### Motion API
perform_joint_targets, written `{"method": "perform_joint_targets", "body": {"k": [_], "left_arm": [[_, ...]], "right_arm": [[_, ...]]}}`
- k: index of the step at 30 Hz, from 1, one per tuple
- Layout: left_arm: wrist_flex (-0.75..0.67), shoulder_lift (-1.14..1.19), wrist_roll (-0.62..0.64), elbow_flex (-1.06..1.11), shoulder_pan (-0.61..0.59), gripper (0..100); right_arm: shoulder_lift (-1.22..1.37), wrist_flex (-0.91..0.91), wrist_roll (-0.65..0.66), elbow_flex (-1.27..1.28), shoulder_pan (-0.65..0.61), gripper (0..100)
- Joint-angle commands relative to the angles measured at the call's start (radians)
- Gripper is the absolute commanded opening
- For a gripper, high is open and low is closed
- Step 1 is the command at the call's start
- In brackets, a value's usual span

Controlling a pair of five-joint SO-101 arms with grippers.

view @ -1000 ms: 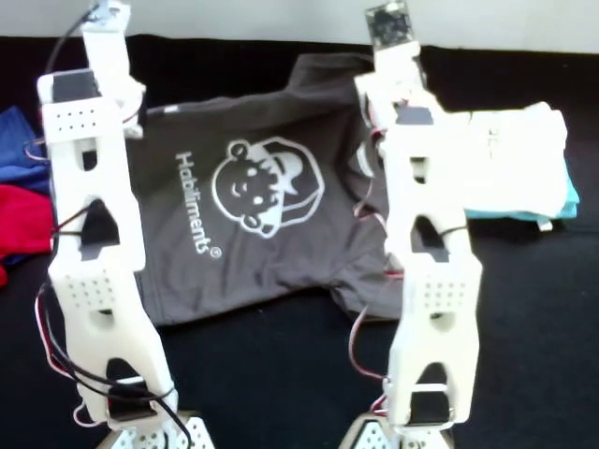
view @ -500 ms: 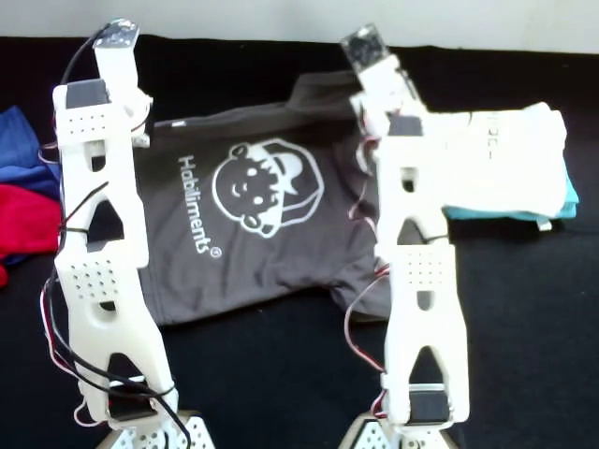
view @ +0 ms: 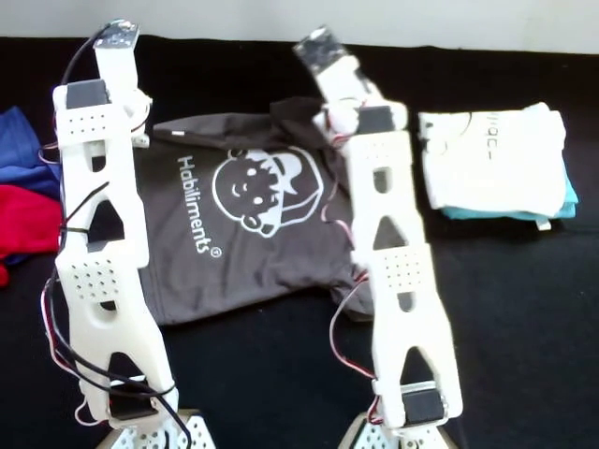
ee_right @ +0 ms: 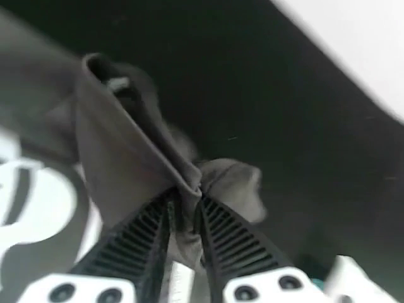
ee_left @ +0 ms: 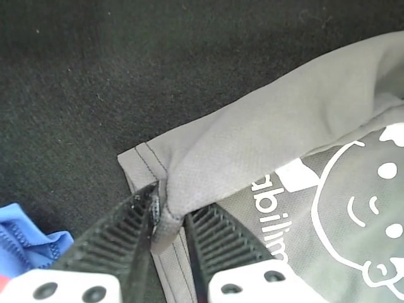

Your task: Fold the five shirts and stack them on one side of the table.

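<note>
Two shirts look finished from where I stand: a folded white shirt lying on a folded teal shirt at the right side of the black cloth-covered table. The dark grey T-shirt with a white cartoon print lies spread in the middle, with the left gripper clamped on a corner of its edge and the right gripper pinching a bunched fold at its far side. That fold seems barely begun, and a crumpled blue shirt and a red shirt wait at the left edge, so I'd judge three of the five are left.
</note>
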Motion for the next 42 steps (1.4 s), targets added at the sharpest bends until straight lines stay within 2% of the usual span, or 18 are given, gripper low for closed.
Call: {"method": "perform_joint_targets", "body": {"k": [1,6,16,23,26,30,34,38,42], "left_arm": [[-0.009,-0.012,0.006,-0.025,-0.002,1],[-0.014,-0.012,0.006,-0.025,-0.002,1],[-0.008,-0.019,0.005,-0.025,-0.001,1],[-0.005,-0.021,0.005,-0.027,-0.001,1],[0.038,-0.019,0.005,-0.058,-0.002,1],[0.095,-0.013,0.003,-0.11,0.004,1],[0.094,-0.013,0.003,-0.114,0.004,1],[0.094,-0.012,0.003,-0.111,0.002,1],[0.094,-0.012,0.003,-0.113,0.002,1]], "right_arm": [[-0.008,0.038,0.014,0.028,-0.048,0.6],[-0.007,0.015,0.014,0.131,-0.025,0.6],[-0.005,-0.288,0.017,0.166,0.206,0.6],[-0.019,-0.364,0.015,0.154,0.216,0.6],[-0.021,-0.278,0.014,0.094,0.197,0.6],[-0.033,0.019,0.014,-0.016,0.131,0.6],[-0.031,0.272,0.014,-0.116,0.056,0.6],[-0.028,0.361,0.014,-0.124,0.013,0.6],[0.002,0.34,0.014,-0.044,0.022,0.6]]}}
